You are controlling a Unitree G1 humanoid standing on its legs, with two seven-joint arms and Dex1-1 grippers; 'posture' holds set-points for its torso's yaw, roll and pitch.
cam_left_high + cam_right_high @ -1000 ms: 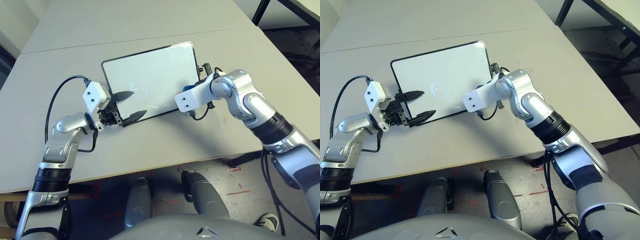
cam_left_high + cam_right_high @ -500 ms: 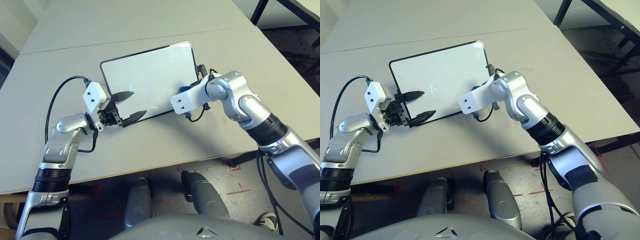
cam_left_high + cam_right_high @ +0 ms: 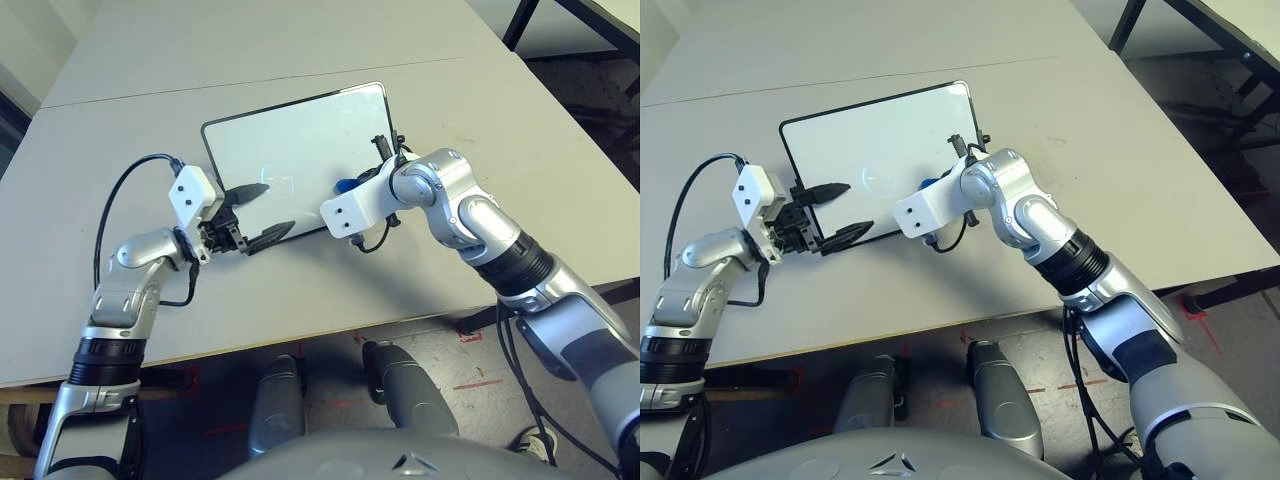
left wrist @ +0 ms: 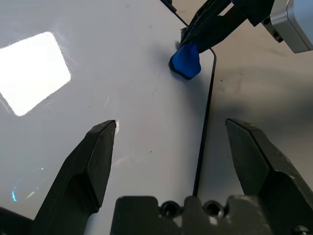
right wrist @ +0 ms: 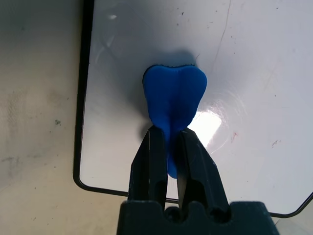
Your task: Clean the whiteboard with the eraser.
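The whiteboard (image 3: 300,140) lies flat on the grey table, glossy white in a thin black frame, with faint thin marks and a faint circle (image 3: 280,183). My right gripper (image 5: 166,134) is shut on the blue eraser (image 5: 173,95), whose lower face rests on the board close to the near right corner. The eraser (image 3: 343,186) peeks out behind the wrist's white camera block. My left gripper (image 3: 278,206) stands open at the board's near left edge, one finger over the board and the other over the table, the frame (image 4: 204,127) running between them. Nothing is in it.
The grey table (image 3: 500,100) has a seam across its far side and its front edge (image 3: 300,345) close to me. A black cable (image 3: 120,190) loops off my left wrist. Dark legs of another table (image 3: 520,25) stand at the far right.
My right arm has slid the eraser leftwards along the board's near part, from the right edge towards the middle. The left arm has stayed put.
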